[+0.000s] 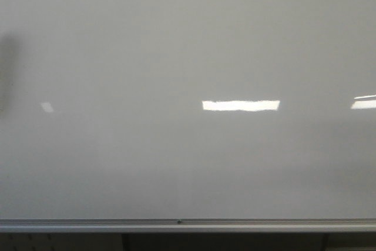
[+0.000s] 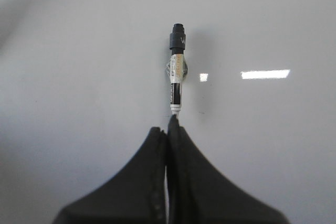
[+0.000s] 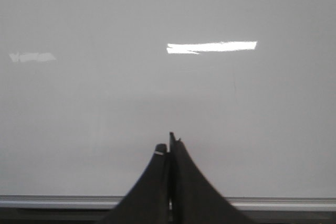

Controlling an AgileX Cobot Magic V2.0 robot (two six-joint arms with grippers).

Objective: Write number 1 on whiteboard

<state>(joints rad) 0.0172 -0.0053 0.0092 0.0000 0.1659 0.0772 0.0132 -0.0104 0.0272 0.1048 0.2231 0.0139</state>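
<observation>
The whiteboard point(image 1: 188, 45) is a glossy pale grey board filling the front view, with a silver rail point(image 1: 188, 224) along its bottom edge. No black stroke of the number 1 shows on it in any view. In the left wrist view my left gripper point(image 2: 168, 127) is shut and empty, facing a black and white marker point(image 2: 177, 72) stuck upright on the board point(image 2: 79, 77). In the right wrist view my right gripper point(image 3: 169, 142) is shut and empty, facing the board point(image 3: 105, 103) just above the rail point(image 3: 52, 201). Neither gripper shows in the front view.
Bright rectangular light reflections point(image 1: 241, 105) lie on the board, another at the right edge point(image 1: 364, 103). A dark blurred shadow point(image 1: 7, 74) sits at the far left edge of the board. A dark space shows below the rail point(image 1: 223, 242).
</observation>
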